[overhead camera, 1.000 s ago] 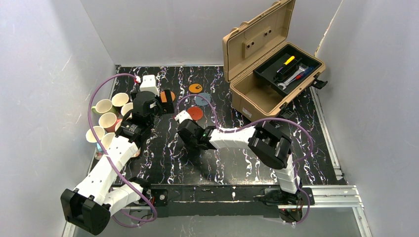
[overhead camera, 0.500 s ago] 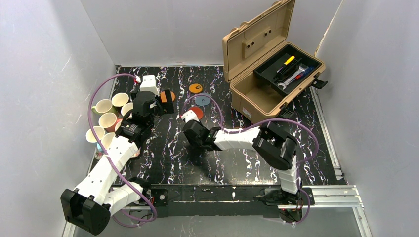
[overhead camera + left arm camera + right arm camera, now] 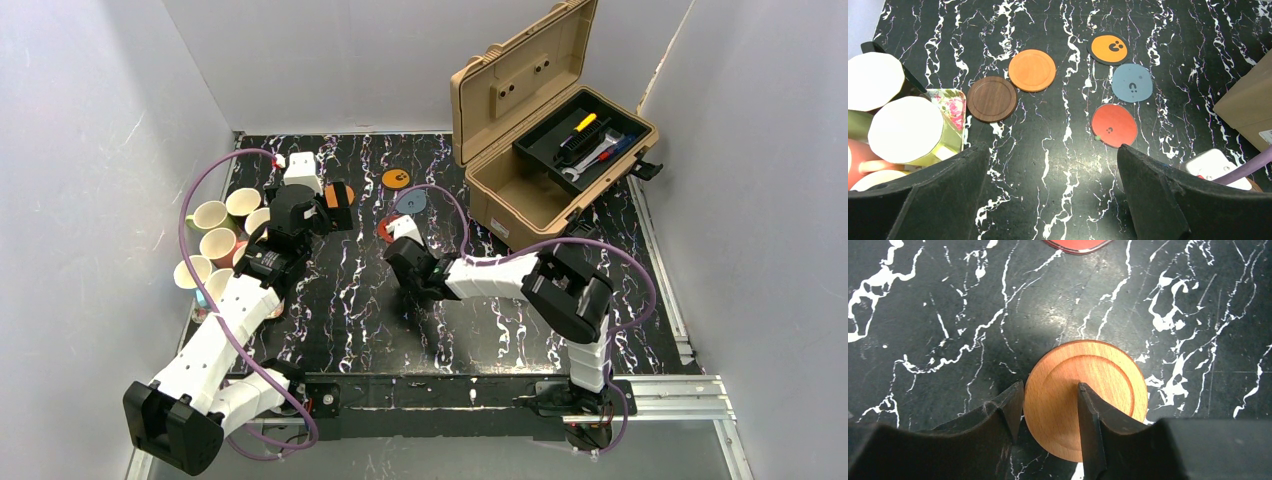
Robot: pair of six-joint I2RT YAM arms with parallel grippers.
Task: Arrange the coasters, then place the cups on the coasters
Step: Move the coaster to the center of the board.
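A light wooden coaster (image 3: 1103, 385) sits between the fingers of my right gripper (image 3: 1050, 386). One finger presses its left rim and the other lies on its recessed face. That gripper (image 3: 402, 238) is just beside the red coaster (image 3: 384, 229). Ahead of my open left gripper (image 3: 1052, 150) lie dark brown (image 3: 991, 98), orange-brown (image 3: 1032, 70), marked orange (image 3: 1107, 48), grey-blue (image 3: 1132, 82) and red (image 3: 1114, 125) coasters, with nothing between its fingers. Several cups (image 3: 218, 228) with cream insides cluster at the table's left edge.
A floral tray (image 3: 952, 102) lies beside the cups (image 3: 905, 130). An open tan toolbox (image 3: 550, 120) holding tools stands at the back right. White walls close in the black marbled table (image 3: 480, 330) on both sides.
My right gripper has moved away from the bases and to the right, up beside the red coaster. The left arm has stayed still.
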